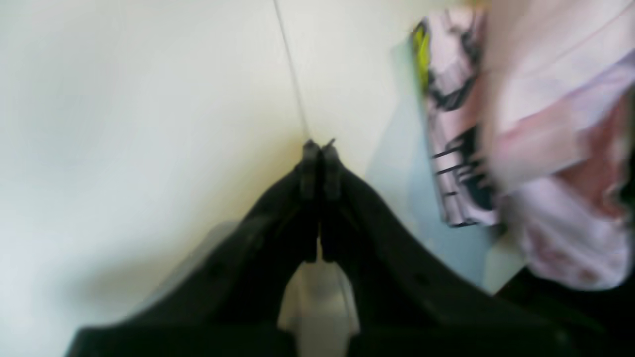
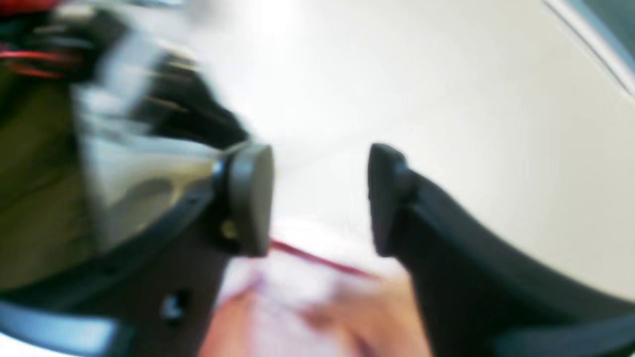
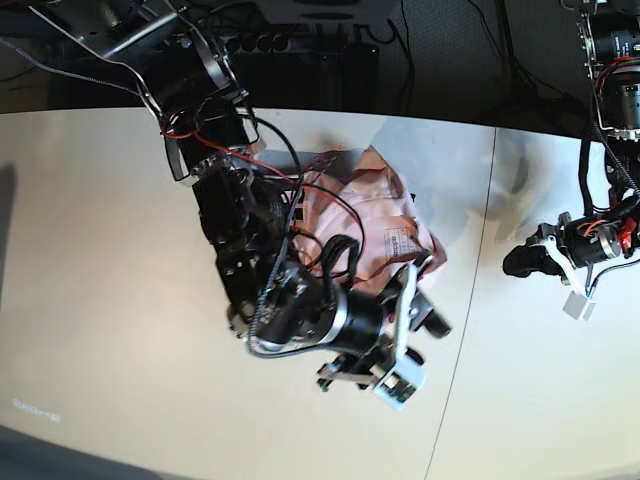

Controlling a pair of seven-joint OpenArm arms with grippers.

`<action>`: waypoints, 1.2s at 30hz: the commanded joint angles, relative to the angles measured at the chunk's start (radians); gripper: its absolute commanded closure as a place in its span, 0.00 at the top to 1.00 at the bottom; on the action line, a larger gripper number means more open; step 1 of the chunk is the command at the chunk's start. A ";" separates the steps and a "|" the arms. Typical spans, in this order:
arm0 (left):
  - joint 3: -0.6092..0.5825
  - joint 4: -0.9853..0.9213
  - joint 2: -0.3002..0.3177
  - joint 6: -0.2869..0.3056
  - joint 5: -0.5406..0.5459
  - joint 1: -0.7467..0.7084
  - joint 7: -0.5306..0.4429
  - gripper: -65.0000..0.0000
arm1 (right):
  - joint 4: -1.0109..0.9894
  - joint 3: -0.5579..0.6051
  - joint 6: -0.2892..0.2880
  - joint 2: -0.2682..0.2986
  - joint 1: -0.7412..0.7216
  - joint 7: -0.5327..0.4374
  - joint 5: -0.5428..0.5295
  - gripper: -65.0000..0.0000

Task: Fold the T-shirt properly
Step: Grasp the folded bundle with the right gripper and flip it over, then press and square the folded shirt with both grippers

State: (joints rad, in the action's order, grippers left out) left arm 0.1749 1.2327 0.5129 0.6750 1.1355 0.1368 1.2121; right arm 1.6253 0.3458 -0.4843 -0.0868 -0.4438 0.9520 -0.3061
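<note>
Left wrist view: the left pincer [image 1: 319,148] sits at centre frame with its jaws pressed together, gripping nothing, over the pale worktop [image 1: 124,124]. The T-shirt [image 1: 536,148] — a pink, blurred bunch with black print — lies at the right edge, apart from it.

Right wrist view: the right pincer [image 2: 320,198] is spread wide, with pink cloth below the gap at lower centre.

Base view: the shirt lies crumpled at upper centre, partly under the right arm [image 3: 260,250]; the left pincer is at the far right.
</note>
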 commanded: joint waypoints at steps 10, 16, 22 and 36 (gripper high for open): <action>0.058 0.354 0.013 0.023 0.222 -0.102 0.150 0.00 | 0.008 -0.069 0.043 0.152 -0.021 -0.030 -0.038 0.00; 0.053 0.726 -0.012 0.023 0.220 -0.270 0.127 0.00 | -0.124 -0.040 0.023 0.149 -0.016 -0.056 -0.153 0.00; 0.053 0.822 -0.042 0.023 0.176 -0.337 0.087 0.00 | -0.225 -0.011 0.024 0.082 -0.046 -0.098 -0.101 0.00; -0.278 0.816 -0.053 0.023 -0.133 -0.381 -0.073 0.00 | -0.604 -0.010 0.024 0.027 -0.288 -0.178 0.045 0.00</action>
State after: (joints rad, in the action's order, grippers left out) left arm -0.1078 2.0357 0.4545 0.6849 0.9791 -0.2523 1.1648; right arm 1.0061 0.3420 -0.4862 -0.0631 -0.6933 0.7963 -0.2531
